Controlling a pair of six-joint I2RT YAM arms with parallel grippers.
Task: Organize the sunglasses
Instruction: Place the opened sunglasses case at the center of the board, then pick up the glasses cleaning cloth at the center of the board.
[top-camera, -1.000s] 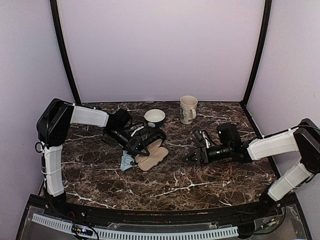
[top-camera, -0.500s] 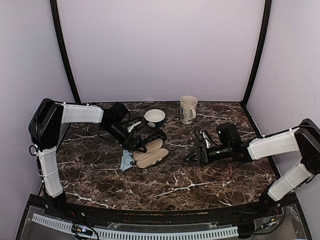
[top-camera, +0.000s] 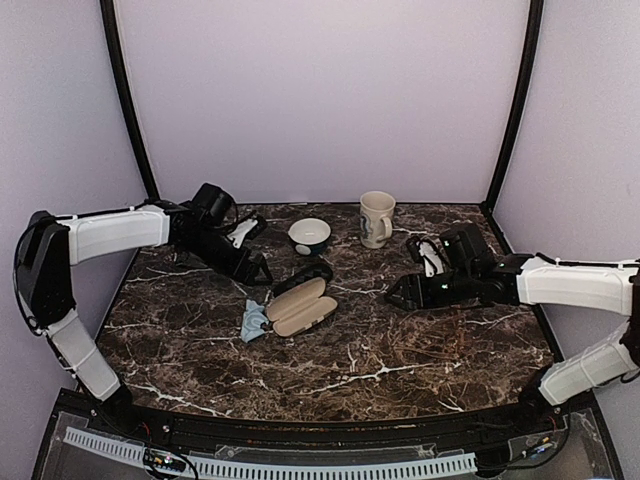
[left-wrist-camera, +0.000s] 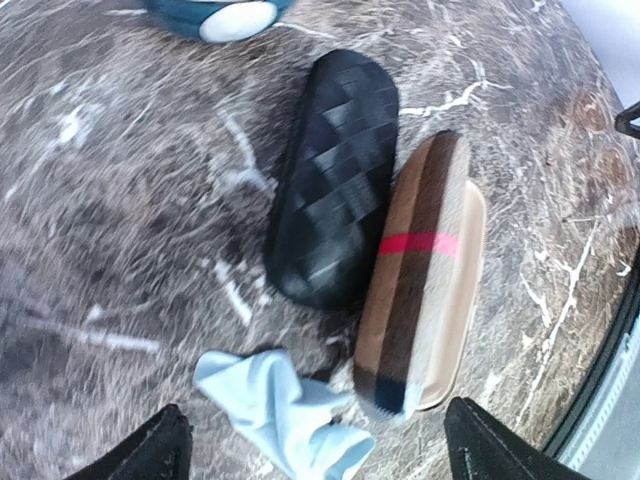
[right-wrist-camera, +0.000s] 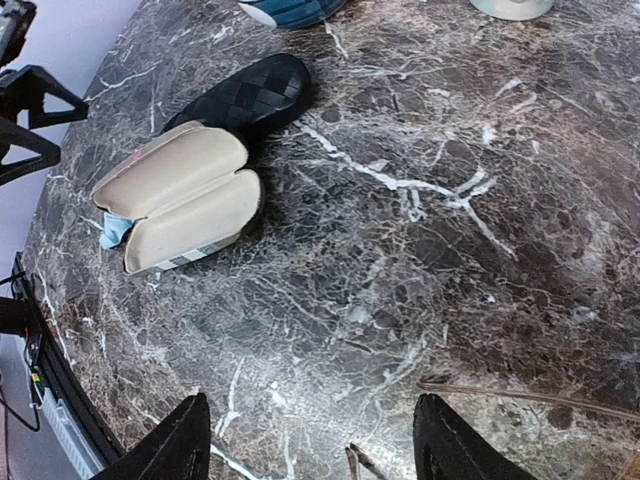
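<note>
Only thin wire pieces of the sunglasses (right-wrist-camera: 520, 392) show, at the bottom edge of the right wrist view; the lenses are out of view, and I cannot make the sunglasses out from above. My right gripper (top-camera: 398, 297) (right-wrist-camera: 310, 445) hovers open over bare marble, nothing between its fingers. My left gripper (top-camera: 256, 272) (left-wrist-camera: 320, 445) is open too, drawn back left of the cases. The brown striped case (top-camera: 303, 307) (left-wrist-camera: 420, 275) (right-wrist-camera: 175, 195) lies open, cream inside. Beside it lies the black checkered case (top-camera: 312, 272) (left-wrist-camera: 335, 180) (right-wrist-camera: 245, 95), shut.
A crumpled light-blue cloth (top-camera: 253, 320) (left-wrist-camera: 280, 410) lies at the near end of the brown case. A dark bowl (top-camera: 310, 235) and a cream mug (top-camera: 377, 217) stand at the back of the marble table (top-camera: 400, 370). Purple walls enclose three sides.
My left gripper has pulled away from the cases toward the back left, opening a little wider. The right gripper has shifted slightly back and right. The cases and cloth stay put.
</note>
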